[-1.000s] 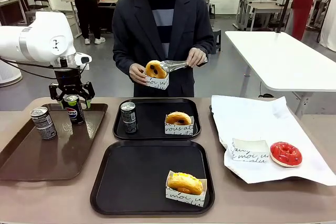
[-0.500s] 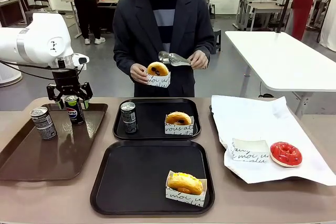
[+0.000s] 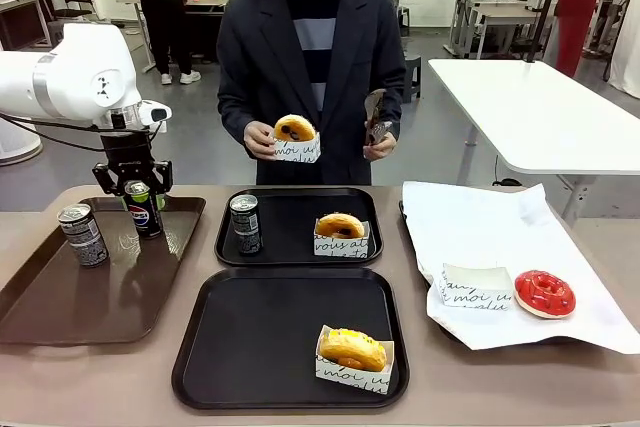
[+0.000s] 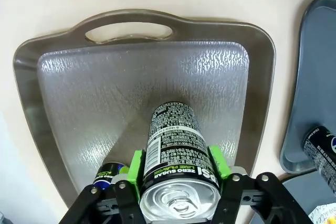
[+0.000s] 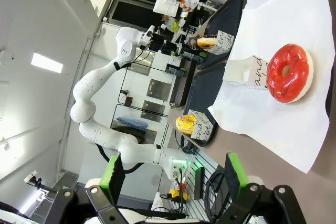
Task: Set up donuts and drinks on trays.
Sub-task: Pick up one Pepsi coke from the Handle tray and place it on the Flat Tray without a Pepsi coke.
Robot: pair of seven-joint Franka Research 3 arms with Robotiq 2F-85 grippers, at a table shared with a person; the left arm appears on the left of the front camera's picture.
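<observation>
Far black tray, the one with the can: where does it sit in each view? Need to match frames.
Front: far tray at centre, just behind the near tray.
Left wrist: along the right edge, with the can on it.
Right wrist: top, right of centre, carrying a boxed donut.
Shared landmark: the near tray, adjoining it in all three.

The near black square plastic tray [image 3: 250, 347] is lying mostly bare, a boxed yellow-iced donut [image 3: 352, 349] sitting in its right corner. A dark slim can [image 3: 82, 235] is standing near the black Pepsi can [image 3: 142, 209], on its left.
</observation>
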